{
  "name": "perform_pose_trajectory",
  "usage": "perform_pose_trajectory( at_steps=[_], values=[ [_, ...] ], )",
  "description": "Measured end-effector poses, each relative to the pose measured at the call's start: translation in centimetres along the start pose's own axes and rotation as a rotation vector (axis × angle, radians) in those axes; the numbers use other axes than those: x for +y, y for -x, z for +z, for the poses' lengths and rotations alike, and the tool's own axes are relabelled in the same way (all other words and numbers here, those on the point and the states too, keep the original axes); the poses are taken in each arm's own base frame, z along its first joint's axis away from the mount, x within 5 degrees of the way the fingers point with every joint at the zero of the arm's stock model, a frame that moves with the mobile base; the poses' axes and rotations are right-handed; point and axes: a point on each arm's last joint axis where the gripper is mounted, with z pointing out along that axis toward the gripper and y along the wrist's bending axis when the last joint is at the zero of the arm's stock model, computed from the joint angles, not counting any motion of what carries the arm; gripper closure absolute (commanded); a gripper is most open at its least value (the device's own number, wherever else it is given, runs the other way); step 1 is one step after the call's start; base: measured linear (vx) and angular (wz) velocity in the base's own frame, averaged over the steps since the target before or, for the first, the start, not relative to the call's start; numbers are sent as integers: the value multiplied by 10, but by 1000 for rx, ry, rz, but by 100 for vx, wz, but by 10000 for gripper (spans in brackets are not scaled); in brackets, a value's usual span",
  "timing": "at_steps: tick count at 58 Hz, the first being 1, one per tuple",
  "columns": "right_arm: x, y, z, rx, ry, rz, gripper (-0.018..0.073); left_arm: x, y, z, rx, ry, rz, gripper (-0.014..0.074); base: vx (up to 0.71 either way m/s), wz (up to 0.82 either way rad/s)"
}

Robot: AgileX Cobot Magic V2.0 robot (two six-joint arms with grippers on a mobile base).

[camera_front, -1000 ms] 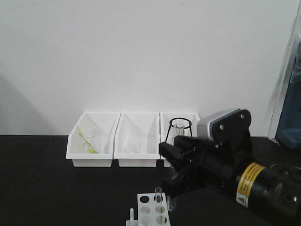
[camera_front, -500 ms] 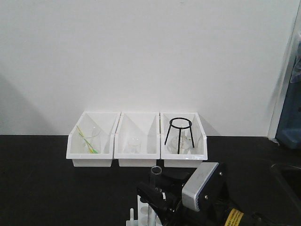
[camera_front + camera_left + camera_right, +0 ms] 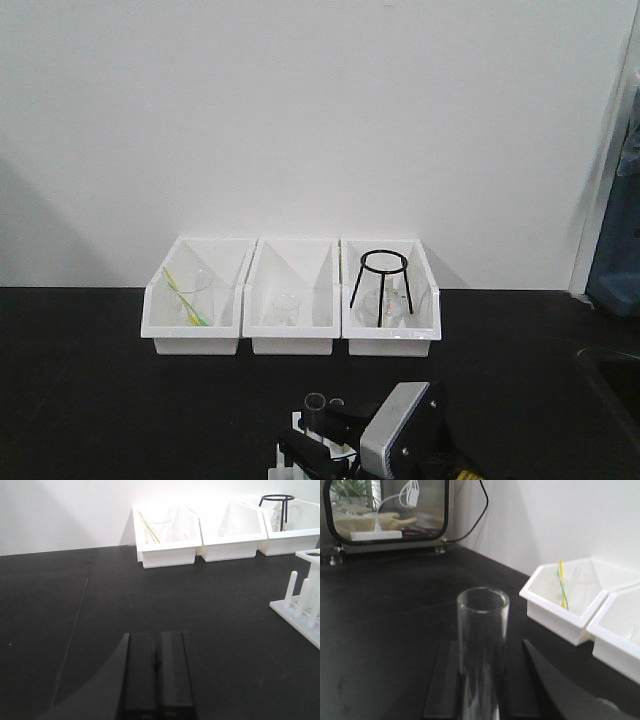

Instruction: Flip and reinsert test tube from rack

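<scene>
Right gripper [image 3: 481, 690]: its two flat black fingers [image 3: 444, 680] stand on either side of a clear glass test tube [image 3: 482, 650], closed against it. The tube is upright with its open mouth on top.
Test tube seen from the front: only its rim [image 3: 315, 402] shows above the right arm's grey and black wrist [image 3: 395, 440], low at the bottom edge of the view.
Rack: the small white plastic test-tube rack [image 3: 300, 450] sits just under and beside the tube, mostly hidden by the arm. Whether the tube's lower end is in a hole cannot be told.
Left gripper [image 3: 156, 680]: its black fingers [image 3: 137, 675] are pressed together with no gap and nothing between them, low over the black tabletop [image 3: 100, 610].
Ahead-right of the left jaws: the rack's upright pegs and base [image 3: 300, 605], well apart from the gripper.
Beyond both jaws, by the white wall: three white open bins [image 3: 290, 300] side by side, one holding a black wire tripod stand [image 3: 382, 275].
</scene>
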Motion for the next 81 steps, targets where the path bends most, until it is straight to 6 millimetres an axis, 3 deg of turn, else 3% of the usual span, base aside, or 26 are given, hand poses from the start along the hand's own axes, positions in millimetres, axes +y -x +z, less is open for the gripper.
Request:
perform_pose_trajectory(
  at_steps=[8,16,29,38,43,48,59,64,68,81],
  values=[
    [0,-18,5,48,4,-10,487,0,0,0,0,0,0,602,0,0],
    [0,-29,7,72,10,-17,362,0,0,0,0,0,0,602,0,0],
    [0,-28,7,57,13,-22,100,0,0,0,0,0,0,602,0,0],
    [0,-18,5,47,5,-34,31,0,0,0,0,0,0,602,0,0],
    [-1,0,-1,21,-10,-34,56,0,0,0,0,0,0,602,0,0],
    [-1,26,-10,-14,-33,-18,138,0,0,0,0,0,0,602,0,0],
    [2,87,-51,-23,-130,32,579,0,0,0,0,0,0,602,0,0],
    [6,106,-79,0,-200,84,575,0,0,0,0,0,0,602,0,0],
    [13,109,-104,19,-243,114,575,0,0,0,0,0,0,602,0,0],
    [42,85,-174,36,-318,100,573,0,0,0,0,0,0,602,0,0]
  ],
)
